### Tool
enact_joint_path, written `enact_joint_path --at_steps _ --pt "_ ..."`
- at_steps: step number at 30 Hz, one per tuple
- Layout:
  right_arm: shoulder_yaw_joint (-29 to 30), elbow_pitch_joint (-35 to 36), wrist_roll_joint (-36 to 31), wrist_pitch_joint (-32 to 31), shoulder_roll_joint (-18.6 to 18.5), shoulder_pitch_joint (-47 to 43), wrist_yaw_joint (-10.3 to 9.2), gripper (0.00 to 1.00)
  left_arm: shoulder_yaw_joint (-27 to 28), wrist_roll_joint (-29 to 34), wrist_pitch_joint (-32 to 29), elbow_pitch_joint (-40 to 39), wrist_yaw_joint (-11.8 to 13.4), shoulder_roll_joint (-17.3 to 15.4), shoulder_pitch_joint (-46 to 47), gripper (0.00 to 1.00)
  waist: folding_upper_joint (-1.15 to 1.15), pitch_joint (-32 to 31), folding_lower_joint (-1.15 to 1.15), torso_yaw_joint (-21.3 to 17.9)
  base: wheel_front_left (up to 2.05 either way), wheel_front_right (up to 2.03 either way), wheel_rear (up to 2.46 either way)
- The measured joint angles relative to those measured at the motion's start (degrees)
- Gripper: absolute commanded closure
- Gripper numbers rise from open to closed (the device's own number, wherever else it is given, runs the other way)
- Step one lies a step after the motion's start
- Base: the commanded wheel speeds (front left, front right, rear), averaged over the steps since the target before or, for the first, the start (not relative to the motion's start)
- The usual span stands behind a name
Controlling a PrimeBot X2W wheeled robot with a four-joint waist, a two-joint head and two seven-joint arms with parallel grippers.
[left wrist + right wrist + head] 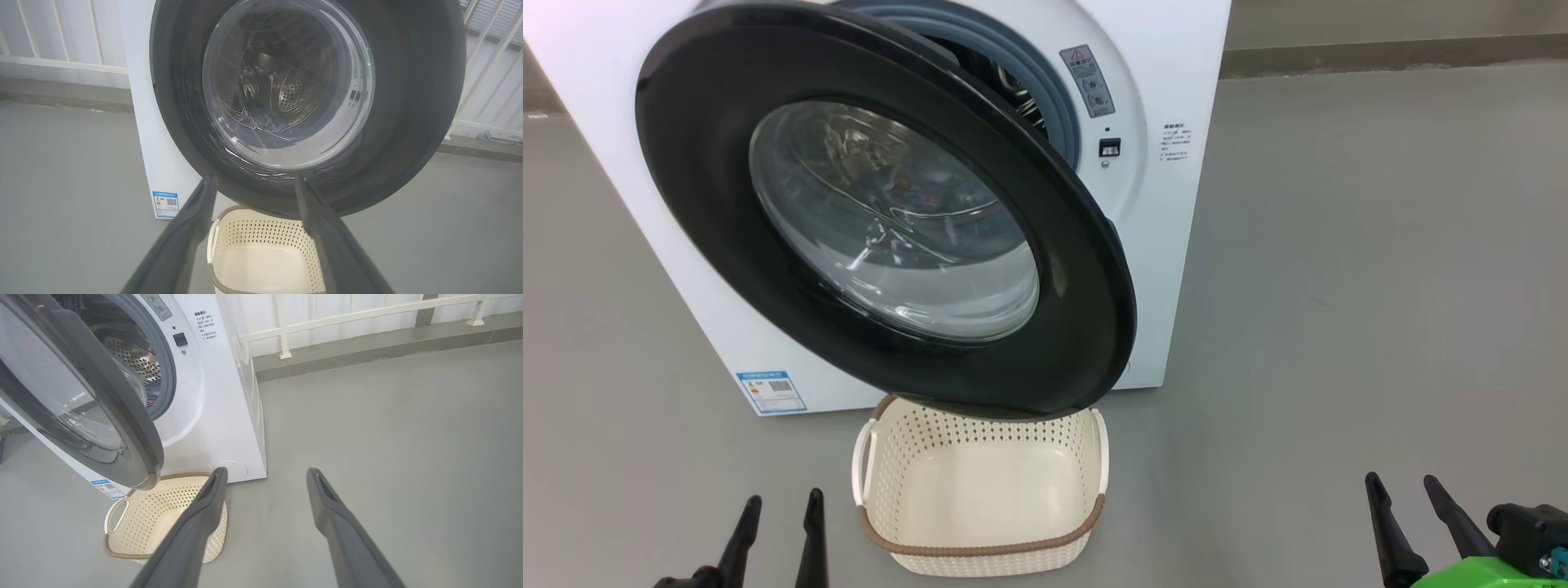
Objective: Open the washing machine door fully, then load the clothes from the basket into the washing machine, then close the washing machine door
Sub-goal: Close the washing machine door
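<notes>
Laundry area: washing machine [1192, 82] on grey floor [1380, 286], white railing [282, 322] behind.

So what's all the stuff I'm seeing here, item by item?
washing machine: one, white, standing on the floor ahead
washing machine door: one, glossy black with a clear glass porthole, partly open, its lower edge over the basket's far end
drum: one, perforated steel, behind the door
rubber seal: one, grey-blue, around the drum opening
clothes: count unclear, blue and orange flecks seen through the glass, apparently in the drum
label: one, blue, machine's lower corner
basket: one, cream with brown rim, on the floor before the machine, empty
railing: one, white, behind the machine
floor: grey
left gripper: one, dark, open, lower left
right gripper: one, dark, open, lower right
</notes>
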State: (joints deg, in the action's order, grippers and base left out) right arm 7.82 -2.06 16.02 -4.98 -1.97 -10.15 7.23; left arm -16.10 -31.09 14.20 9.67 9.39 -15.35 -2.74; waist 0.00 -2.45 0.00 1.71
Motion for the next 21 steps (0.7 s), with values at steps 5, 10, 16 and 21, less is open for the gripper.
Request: enact_joint_path --at_steps 5,10,16,21 --pt "-1.34 0.2 -0.49 0.02 -0.01 0.13 0.0 0.0 -0.09 0.19 0.01 -0.08 0.77 0.58 0.01 0.0 0.0 0.35 0.0 0.62 0.0 0.0 0.0" --pt "-1.75 0.2 -0.53 0.02 -0.01 0.23 0.0 0.0 -0.15 0.19 0.01 -0.08 0.76 0.63 0.01 0.0 0.0 0.72 0.0 1.04 0.0 0.0 0.0" --pt "-1.65 0.73 -0.55 0.01 -0.16 0.73 0.0 0.0 -0.32 0.2 0.01 -0.07 0.73 0.83 0.08 0.0 0.0 1.07 0.0 1.65 0.0 0.0 0.0" --pt "-0.25 2.35 -0.55 -0.01 -0.94 2.83 0.0 1.0 -0.94 1.11 0.01 -0.07 0.14 1.41 0.67 0.0 0.0 1.71 0.0 3.08 0.0 0.0 0.0"
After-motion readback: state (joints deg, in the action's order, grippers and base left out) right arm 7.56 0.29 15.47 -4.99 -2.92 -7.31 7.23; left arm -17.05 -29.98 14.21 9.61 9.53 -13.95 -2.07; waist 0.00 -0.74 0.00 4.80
